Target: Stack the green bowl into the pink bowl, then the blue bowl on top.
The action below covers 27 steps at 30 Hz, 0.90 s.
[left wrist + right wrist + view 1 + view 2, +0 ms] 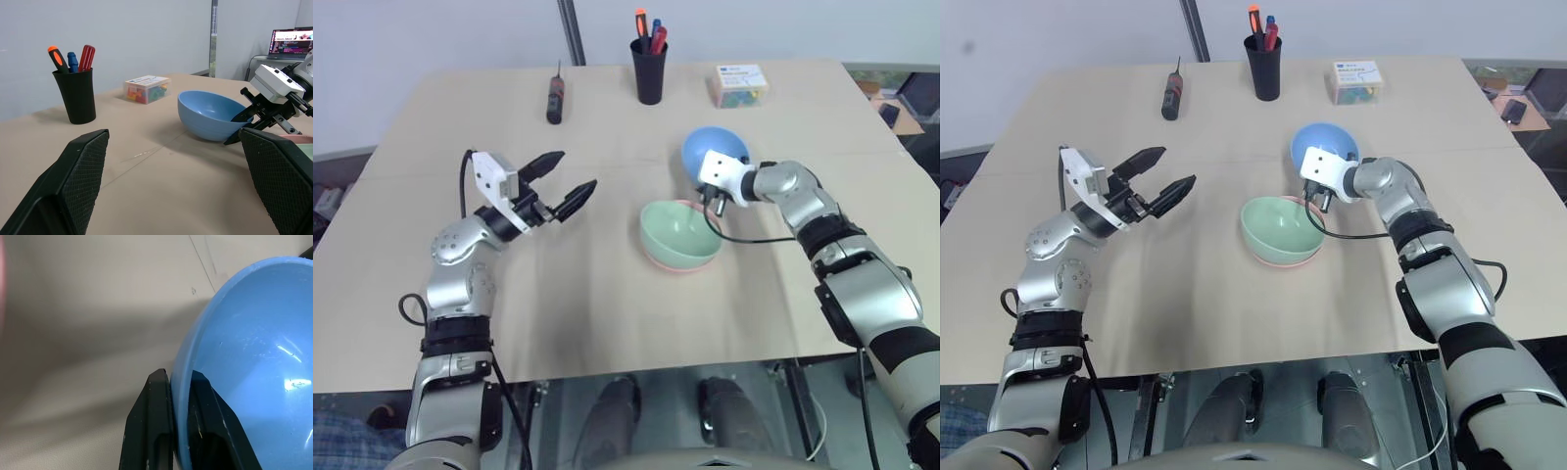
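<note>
Lifting the blue bowl (pixel 1325 142) straight up is judged the step in hand; it should be kept level and its rim not allowed to slip. Small, round, smooth sky-blue, it sits on the counter (pixel 1185 313) just behind the green bowl (pixel 1279 227), which is nested in the pink bowl (pixel 1283 262). Its near rim is pinched by the closed right end effector (pixel 180 396); the left end effector (pixel 1157 178) hangs wide open, empty.

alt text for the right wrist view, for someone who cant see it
The right gripper has its two black jaws shut on the rim of the blue bowl, one outside the wall and one inside. Behind it lies the bare tan table.
</note>
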Available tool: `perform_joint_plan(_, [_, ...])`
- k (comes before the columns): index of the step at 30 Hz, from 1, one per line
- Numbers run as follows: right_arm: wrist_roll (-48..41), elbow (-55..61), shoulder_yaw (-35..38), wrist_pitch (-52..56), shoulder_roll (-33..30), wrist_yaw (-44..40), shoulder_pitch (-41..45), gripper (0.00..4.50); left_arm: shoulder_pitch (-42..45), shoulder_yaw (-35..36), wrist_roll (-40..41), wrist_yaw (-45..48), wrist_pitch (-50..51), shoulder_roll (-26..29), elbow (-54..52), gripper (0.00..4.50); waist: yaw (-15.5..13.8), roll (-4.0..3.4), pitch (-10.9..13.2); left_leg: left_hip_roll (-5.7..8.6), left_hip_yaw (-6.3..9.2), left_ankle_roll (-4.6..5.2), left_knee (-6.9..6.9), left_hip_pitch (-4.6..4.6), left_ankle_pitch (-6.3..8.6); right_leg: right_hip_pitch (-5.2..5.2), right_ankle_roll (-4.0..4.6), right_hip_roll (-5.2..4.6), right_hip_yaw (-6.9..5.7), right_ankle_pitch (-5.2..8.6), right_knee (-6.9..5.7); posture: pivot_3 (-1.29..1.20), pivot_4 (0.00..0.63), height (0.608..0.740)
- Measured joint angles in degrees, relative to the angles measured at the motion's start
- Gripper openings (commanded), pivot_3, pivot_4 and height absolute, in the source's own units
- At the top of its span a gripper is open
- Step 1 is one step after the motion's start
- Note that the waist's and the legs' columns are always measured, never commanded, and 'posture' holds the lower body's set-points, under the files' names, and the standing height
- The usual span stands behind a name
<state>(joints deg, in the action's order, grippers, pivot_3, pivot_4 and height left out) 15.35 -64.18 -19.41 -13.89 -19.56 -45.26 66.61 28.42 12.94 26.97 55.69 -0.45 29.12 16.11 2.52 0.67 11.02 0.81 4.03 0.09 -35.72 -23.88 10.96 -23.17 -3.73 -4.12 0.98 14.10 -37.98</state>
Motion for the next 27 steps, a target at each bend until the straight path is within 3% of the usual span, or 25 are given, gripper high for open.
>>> perform_joint_plan(4, [-0.3,4.1,0.2,-1.3,-1.3,-2.9,0.0,0.05,0.0,0.0,0.4,2.0,0.1,0.0,0.1,4.50,0.0,-0.03,0.0,0.00,-0.02,0.00,0.01,0.00,0.00,-0.01,0.00,0.00,0.01,0.00,0.00,0.00,0.150,0.740])
perform_joint_plan(7, [-3.8,19.4,1.0,1.0,-4.8,-10.3,-1.8,0.05,-0.1,-0.1,1.8,4.9,1.3,0.3,0.1,4.50,0.0,-0.04,0.0,-0.02,0.01,0.00,0.03,-0.01,0.00,-0.02,0.00,0.00,0.00,0.00,0.01,0.00,0.150,0.740])
perform_joint_plan(14, [-13.4,56.3,2.0,18.4,-12.0,-24.0,-11.4,0.05,-0.3,-1.6,3.1,12.4,4.3,2.6,0.1,4.50,-0.4,-0.03,0.0,-0.01,0.08,0.01,0.02,-0.04,0.01,0.01,-0.01,-0.01,-0.09,0.01,0.02,0.00,0.150,0.740])
perform_joint_plan(21, [-18.6,75.6,1.6,31.9,-18.0,-29.3,-17.1,0.05,0.6,-2.9,3.3,18.1,5.1,3.1,0.8,4.50,-0.3,-0.02,0.0,-0.04,0.11,0.01,-0.06,-0.04,0.01,0.01,-0.01,0.01,-0.11,0.01,-0.03,0.00,0.150,0.740])
perform_joint_plan(27, [-20.5,82.2,0.1,37.8,-20.3,-30.2,-19.1,2.18,1.7,-4.4,3.3,21.5,5.2,3.2,2.6,4.50,-0.3,-0.01,0.0,-0.04,0.08,0.02,-0.13,-0.04,0.01,0.02,-0.02,0.00,-0.10,0.01,-0.02,0.00,0.150,0.740])
